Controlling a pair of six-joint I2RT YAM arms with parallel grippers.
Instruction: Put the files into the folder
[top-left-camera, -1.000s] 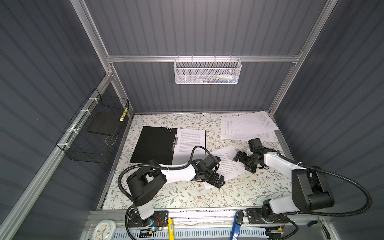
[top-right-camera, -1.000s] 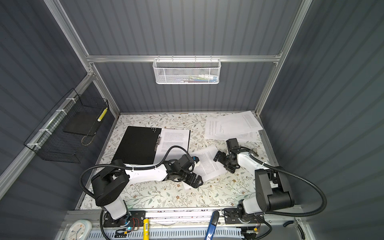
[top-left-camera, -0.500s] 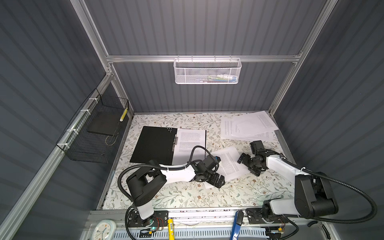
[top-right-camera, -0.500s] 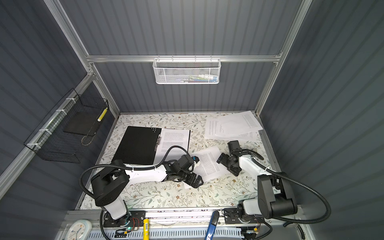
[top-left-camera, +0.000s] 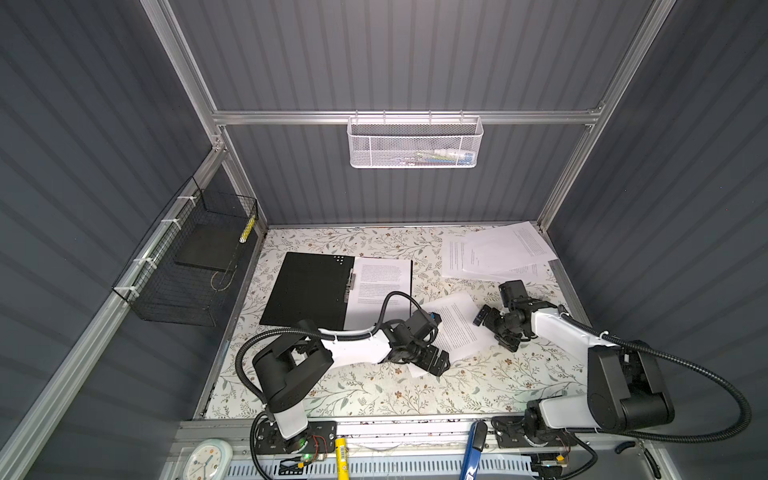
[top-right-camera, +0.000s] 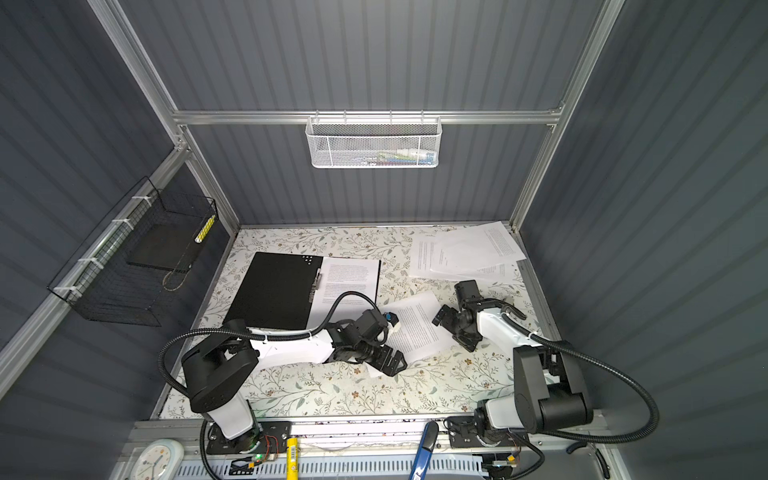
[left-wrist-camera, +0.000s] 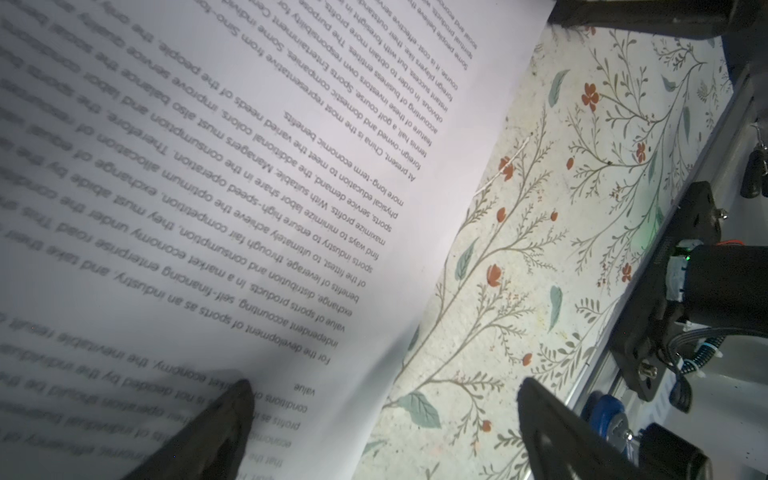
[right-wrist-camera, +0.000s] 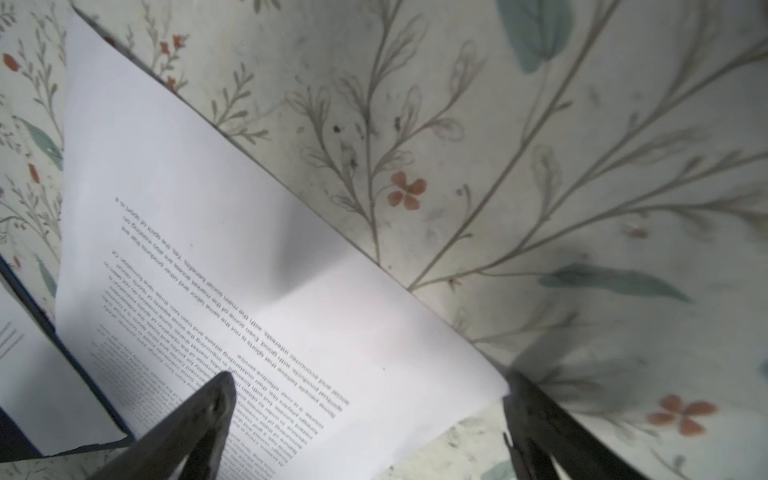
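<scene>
Folder (top-left-camera: 307, 291) lies open on the left of the floral tabletop (top-left-camera: 374, 395), black inside up, with one printed sheet (top-left-camera: 382, 282) on its right half. Just right of it, the left end effector (top-left-camera: 439, 365) sits low with jaws spread wide, gripping nothing — one finger (left-wrist-camera: 208, 428) is over a loose sheet (top-left-camera: 457, 328), the other over bare tabletop. The right end effector (top-left-camera: 493, 332) is likewise wide and empty at that sheet's opposite side, a corner of the page lying between its jaws. More files (top-left-camera: 494, 253) — a fanned pile — lie at the back right corner.
</scene>
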